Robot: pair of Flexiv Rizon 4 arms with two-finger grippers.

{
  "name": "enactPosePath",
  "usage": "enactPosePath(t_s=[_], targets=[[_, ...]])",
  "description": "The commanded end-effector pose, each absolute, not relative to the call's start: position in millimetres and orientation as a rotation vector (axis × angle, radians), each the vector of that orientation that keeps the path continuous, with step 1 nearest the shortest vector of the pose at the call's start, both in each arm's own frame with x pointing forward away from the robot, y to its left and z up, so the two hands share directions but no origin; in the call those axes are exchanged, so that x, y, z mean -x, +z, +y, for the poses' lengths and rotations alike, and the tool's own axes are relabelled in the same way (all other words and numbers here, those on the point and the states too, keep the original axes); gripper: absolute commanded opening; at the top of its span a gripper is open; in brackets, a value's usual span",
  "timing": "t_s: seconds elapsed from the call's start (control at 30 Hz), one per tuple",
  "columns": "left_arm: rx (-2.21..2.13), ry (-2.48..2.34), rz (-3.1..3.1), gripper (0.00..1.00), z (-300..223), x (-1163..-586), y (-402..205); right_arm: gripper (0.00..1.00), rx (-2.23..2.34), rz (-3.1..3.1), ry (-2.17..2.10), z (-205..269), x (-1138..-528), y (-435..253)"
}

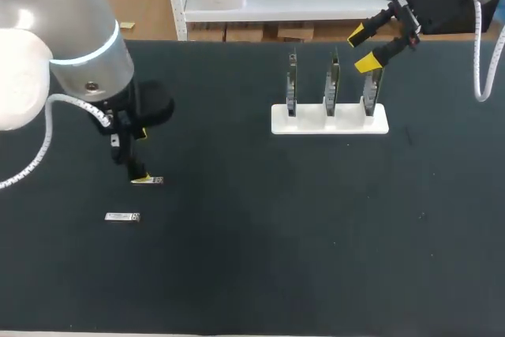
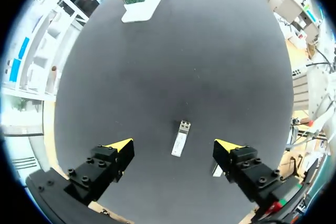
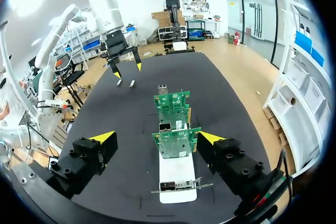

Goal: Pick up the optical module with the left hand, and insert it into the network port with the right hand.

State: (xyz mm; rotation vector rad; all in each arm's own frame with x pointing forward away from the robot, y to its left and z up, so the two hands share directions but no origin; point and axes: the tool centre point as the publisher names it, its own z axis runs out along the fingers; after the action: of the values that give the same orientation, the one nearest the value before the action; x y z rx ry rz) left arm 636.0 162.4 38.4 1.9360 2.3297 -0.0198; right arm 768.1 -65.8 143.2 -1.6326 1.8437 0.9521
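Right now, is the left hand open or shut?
Open. The left hand has its fingertips far apart; the optical module lies between them, touching neither.

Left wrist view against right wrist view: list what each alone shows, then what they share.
Only the left: one optical module lying between the fingers of the open left hand. Only the right: the open right hand and the network ports on the boards. Both: two modules, the left hand, the white stand.
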Motion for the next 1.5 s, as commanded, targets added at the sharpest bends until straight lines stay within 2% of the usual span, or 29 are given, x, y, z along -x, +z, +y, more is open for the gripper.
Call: enactPosePath(t_s=[0.03,1.5], targets=[[-1.977,-0.03,2.345,1.0,165.8,-640.0,30.5,1.0,1.631,1.844,0.95,-65.8,-767.3,143.4],[-2.055,0.016,2.372,1.0,182.8,-628.6,-7.9,1.0,1.631,1.844,0.95,-65.8,-767.3,143.4]])
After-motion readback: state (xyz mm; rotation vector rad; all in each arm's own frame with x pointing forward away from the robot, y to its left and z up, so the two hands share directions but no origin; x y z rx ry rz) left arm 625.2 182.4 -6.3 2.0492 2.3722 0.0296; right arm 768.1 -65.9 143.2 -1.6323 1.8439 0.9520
